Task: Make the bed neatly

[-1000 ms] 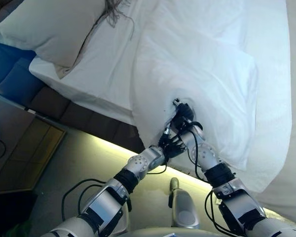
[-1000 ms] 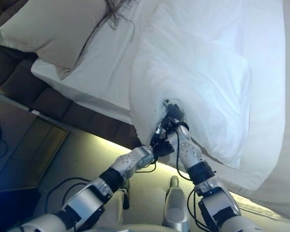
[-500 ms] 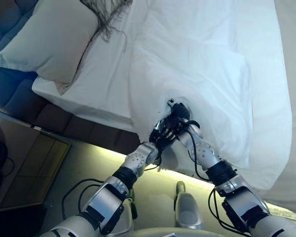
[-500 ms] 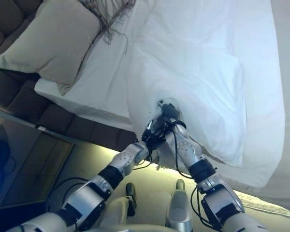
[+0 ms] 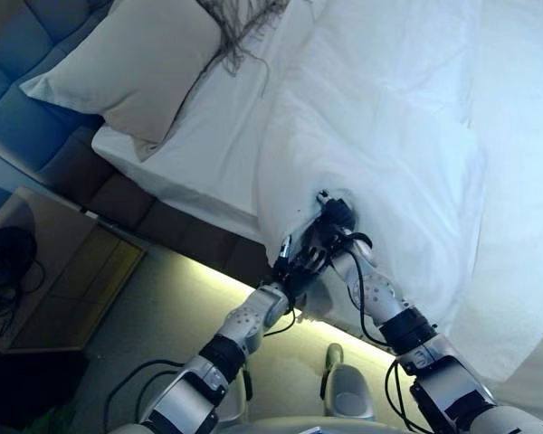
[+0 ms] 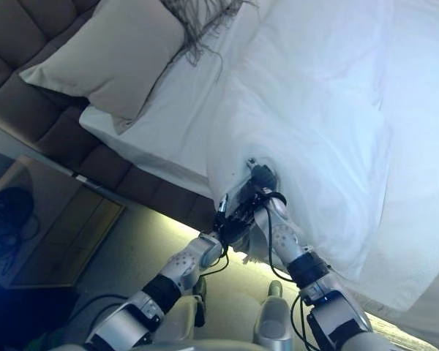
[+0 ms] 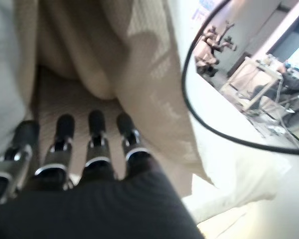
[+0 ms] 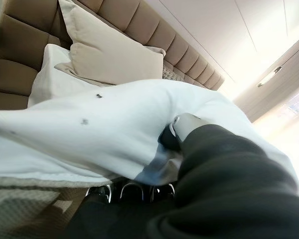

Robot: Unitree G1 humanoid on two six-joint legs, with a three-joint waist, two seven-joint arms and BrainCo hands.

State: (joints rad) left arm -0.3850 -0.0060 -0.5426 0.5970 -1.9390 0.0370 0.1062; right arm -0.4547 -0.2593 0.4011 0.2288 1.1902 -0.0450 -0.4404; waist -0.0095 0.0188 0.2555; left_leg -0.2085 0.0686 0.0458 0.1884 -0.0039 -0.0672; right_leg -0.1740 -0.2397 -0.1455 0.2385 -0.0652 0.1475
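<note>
The left hand (image 5: 300,259) has straight fingers (image 7: 95,130) poking up under the duvet (image 5: 389,154) edge, right beside the right hand (image 5: 337,220). The right hand pinches the duvet edge, which lies over the bed (image 5: 208,149). A pillow (image 5: 131,72) sits far past both hands. The left hand has shifted at the same height since before.

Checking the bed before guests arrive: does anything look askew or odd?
Yes. The white duvet is bunched and hangs over the bed's side, where the right hand grips its edge beside the left hand. A dark fringed throw lies rumpled by the beige pillow.
</note>
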